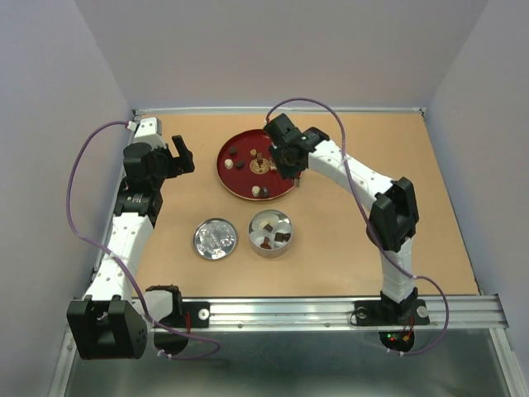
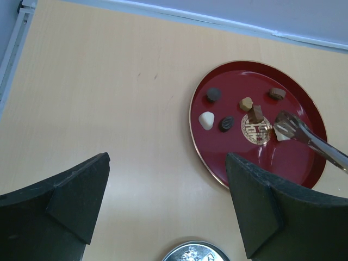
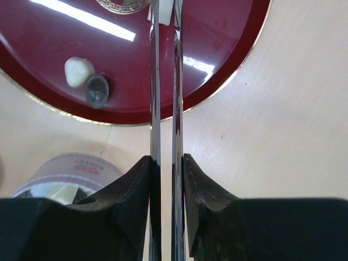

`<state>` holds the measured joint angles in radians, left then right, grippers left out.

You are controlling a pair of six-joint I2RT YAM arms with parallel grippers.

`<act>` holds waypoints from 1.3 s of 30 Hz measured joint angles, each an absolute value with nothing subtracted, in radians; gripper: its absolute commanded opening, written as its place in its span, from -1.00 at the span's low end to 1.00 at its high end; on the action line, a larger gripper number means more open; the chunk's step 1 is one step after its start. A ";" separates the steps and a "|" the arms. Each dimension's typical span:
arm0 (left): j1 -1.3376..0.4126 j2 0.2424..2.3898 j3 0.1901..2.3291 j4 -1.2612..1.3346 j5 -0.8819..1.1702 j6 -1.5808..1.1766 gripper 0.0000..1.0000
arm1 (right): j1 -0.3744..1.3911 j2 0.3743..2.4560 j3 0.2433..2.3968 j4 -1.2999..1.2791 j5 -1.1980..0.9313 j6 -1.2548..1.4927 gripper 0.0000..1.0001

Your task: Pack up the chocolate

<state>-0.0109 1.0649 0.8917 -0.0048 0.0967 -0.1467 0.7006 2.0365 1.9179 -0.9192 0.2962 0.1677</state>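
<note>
Several small chocolate pieces, dark (image 2: 213, 94), brown (image 2: 256, 113) and cream-white (image 2: 206, 120), lie on a round red plate (image 2: 293, 166). My right gripper (image 3: 167, 160) is shut on long metal tongs (image 3: 155, 81), whose tips (image 2: 286, 126) rest on the plate around what looks like a cream piece. A round tin (image 1: 271, 234) near the plate holds white paper cups and a few pieces (image 1: 283, 239). My left gripper (image 2: 167, 163) is open and empty, above bare table left of the plate.
The tin's silver lid (image 1: 214, 238) lies left of the tin, and its edge shows in the left wrist view (image 2: 196, 253). The plate (image 1: 234, 184) sits at table centre-back. A metal rail (image 1: 289, 310) runs along the near edge.
</note>
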 measured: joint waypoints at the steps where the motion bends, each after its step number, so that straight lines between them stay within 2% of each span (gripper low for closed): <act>1: -0.011 1.065 0.892 -0.005 0.097 -0.147 0.97 | 0.701 2.020 1.913 -0.926 0.290 0.165 -0.49; 15: -0.011 1.065 0.892 -0.005 0.096 -0.147 0.97 | 0.712 1.678 1.813 -1.012 0.070 0.166 -0.50; 28: -0.011 1.065 0.892 -0.005 0.082 -0.146 0.97 | 0.766 1.513 1.748 -1.281 -0.067 0.205 -0.50; 39: -0.011 1.065 0.892 -0.005 0.078 -0.146 0.97 | 0.768 1.449 1.658 -1.335 -0.106 0.228 -0.49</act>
<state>-0.0109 1.0649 0.8917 -0.0051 0.0776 -0.1463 0.7685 1.4494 1.6577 -1.3350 -0.1062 0.2283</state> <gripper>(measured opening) 0.986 0.328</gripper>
